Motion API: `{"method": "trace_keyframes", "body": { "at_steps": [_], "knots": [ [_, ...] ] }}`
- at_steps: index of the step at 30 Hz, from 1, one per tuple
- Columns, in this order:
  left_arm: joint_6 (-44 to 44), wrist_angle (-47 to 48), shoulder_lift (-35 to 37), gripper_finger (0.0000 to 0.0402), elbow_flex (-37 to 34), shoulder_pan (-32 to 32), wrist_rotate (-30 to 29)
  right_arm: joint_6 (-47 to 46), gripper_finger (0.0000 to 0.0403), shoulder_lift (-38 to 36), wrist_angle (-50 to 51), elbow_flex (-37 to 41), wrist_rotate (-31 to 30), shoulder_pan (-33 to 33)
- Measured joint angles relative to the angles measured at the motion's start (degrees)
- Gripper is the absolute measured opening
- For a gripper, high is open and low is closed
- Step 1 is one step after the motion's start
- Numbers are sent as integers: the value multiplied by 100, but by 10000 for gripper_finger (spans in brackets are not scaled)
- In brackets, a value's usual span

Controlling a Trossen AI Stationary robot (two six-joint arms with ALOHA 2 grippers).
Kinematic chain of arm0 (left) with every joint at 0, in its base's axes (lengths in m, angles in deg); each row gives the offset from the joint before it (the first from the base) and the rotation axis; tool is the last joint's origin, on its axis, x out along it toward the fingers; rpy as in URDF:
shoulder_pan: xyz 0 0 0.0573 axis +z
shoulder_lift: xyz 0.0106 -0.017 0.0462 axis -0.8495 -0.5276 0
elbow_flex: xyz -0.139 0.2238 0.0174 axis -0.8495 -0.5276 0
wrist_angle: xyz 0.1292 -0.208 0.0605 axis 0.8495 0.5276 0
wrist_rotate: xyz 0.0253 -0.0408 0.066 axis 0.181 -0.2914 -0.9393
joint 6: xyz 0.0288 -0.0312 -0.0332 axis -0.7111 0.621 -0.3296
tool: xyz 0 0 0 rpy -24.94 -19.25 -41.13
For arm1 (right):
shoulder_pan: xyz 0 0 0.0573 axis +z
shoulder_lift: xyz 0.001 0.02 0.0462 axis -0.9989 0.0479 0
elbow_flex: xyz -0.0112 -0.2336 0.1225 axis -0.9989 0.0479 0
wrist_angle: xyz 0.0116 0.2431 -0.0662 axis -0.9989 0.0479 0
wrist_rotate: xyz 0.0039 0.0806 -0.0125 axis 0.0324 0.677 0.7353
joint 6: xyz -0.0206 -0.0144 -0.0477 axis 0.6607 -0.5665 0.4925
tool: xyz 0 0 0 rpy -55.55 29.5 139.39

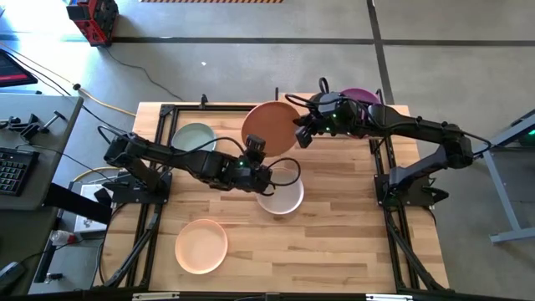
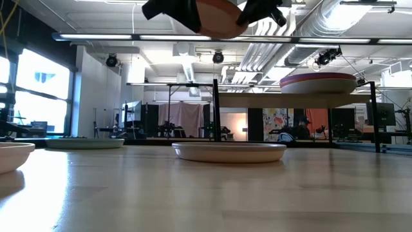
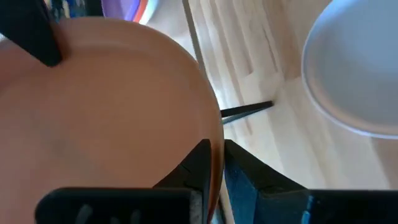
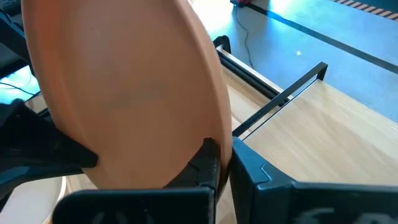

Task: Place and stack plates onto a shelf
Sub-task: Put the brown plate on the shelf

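A terracotta plate [image 1: 269,127] hangs in the air over the table's far middle, with a gripper on each of two sides. My left gripper [image 1: 255,153] is shut on its near edge and my right gripper [image 1: 303,134] on its right edge. In the low view the plate [image 2: 219,19] is high above the tabletop. A purple plate [image 1: 359,98] tops a stack [image 2: 318,82] on the shelf [image 2: 302,100] at the far right. A white plate [image 1: 281,197], a sage green plate [image 1: 194,136] and a pale peach plate [image 1: 201,245] rest flat on the table. My left gripper pinches the terracotta plate's rim [image 3: 217,149] at its near edge, one finger [image 3: 198,163] on the plate's upper face and one on its underside. The fingers slant down from the table's near left. The plate is lifted clear of the table. My right gripper pinches the same plate's rim [image 4: 224,140] at its right edge between two fingers, one [image 4: 205,160] on the upper face and one beneath. It comes slanting down from the right. The plate hangs clear, held at both edges.
The white plate [image 2: 228,151] lies nearer than the held plate. The shelf's black posts [image 2: 215,113] rise at the far side. Black frame rails [image 1: 163,134] run along the table's left and right. Bare wood lies at the near right [image 1: 334,251].
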Motion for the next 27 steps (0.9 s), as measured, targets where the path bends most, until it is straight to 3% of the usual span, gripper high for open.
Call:
{"method": "trace_keyframes", "body": {
  "at_steps": [11,22,27],
  "knots": [
    [1330,16,0,98,0,119,602,-4,1,0,38,0,-4,-68],
    [2437,3,16,111,0,-84,-498,64,0,-3,356,0,-7,-604],
    [2617,8,94,111,4,-178,-597,176,0,-4,395,0,148,-1083]
  ]
}}
